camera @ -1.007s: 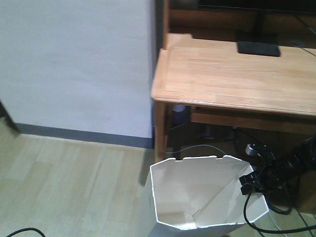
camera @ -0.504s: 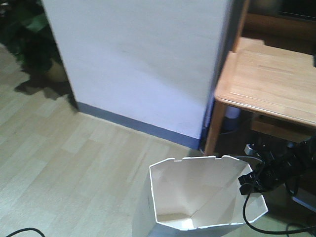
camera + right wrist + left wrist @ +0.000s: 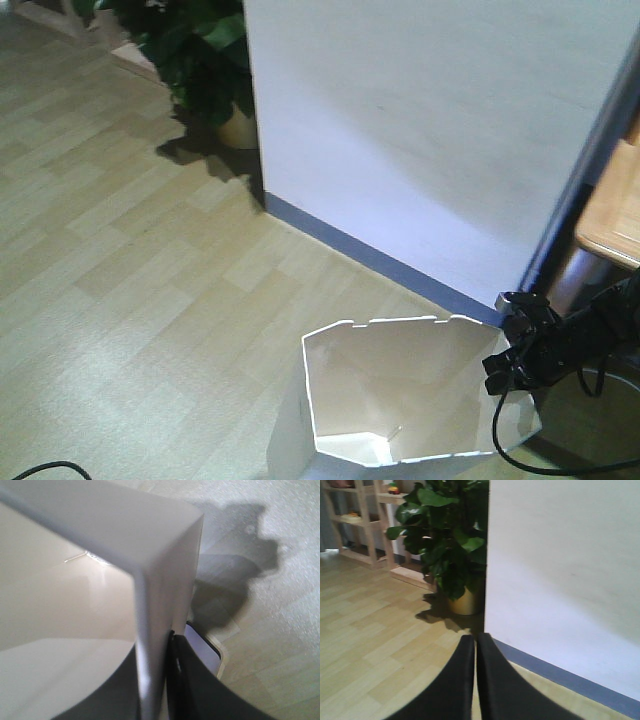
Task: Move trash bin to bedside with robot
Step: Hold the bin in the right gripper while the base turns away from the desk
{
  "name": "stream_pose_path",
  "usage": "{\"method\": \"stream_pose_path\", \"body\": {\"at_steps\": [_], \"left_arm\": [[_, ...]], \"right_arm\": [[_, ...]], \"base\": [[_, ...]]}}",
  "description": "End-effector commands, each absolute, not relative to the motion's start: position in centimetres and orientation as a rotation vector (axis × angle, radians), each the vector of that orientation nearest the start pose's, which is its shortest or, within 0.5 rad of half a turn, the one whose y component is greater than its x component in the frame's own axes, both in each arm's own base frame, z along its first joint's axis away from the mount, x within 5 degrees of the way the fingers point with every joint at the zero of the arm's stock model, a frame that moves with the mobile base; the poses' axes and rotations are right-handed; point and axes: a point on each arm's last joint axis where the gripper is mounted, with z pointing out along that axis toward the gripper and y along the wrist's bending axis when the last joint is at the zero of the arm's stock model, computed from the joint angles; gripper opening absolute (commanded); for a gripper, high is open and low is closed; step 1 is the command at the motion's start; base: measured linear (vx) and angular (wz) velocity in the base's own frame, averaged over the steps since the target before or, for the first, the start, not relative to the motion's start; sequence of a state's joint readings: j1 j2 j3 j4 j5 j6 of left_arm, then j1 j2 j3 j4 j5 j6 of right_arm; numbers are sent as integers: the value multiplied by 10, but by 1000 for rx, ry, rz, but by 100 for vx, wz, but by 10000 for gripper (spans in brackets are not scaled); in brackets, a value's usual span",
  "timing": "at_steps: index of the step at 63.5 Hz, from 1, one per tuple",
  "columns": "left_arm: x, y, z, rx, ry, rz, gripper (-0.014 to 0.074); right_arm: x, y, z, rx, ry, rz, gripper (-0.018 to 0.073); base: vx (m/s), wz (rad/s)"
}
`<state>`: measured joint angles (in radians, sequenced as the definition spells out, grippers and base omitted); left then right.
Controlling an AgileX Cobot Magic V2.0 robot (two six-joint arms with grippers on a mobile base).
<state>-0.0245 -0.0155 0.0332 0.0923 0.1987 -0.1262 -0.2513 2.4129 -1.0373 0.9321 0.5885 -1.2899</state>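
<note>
Bin [image 3: 390,385] sat near a white wall [image 3: 430,130], bed not in view, right gripper [image 3: 503,370] clamped on its rim, likely so the base could drag it; left gripper [image 3: 476,675] closed, empty.

White bin [image 3: 385,385], green plant [image 3: 451,540], perhaps gold pot [image 3: 465,604]

The trash bin [image 3: 390,380] is smooth plastic, the floor [image 3: 120,250] matt wood-grain planks.
</note>
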Motion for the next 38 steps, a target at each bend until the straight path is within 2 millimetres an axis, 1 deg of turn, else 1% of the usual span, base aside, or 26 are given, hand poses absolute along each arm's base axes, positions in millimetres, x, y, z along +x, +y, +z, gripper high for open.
{"method": "stream_pose_path", "body": {"at_steps": [1, 22, 38], "left_arm": [[57, 0, 184, -18, 1632, -39, -6], [57, 0, 184, -18, 1632, -39, -6], [57, 0, 184, -18, 1632, -39, -6]], "right_arm": [[329, -29, 2, -242, 2874, 955, -7], [329, -29, 2, -242, 2874, 955, -7], [329, -29, 2, -242, 2874, 955, -7]], "base": [[6, 41], [8, 44], [11, 57]]}}
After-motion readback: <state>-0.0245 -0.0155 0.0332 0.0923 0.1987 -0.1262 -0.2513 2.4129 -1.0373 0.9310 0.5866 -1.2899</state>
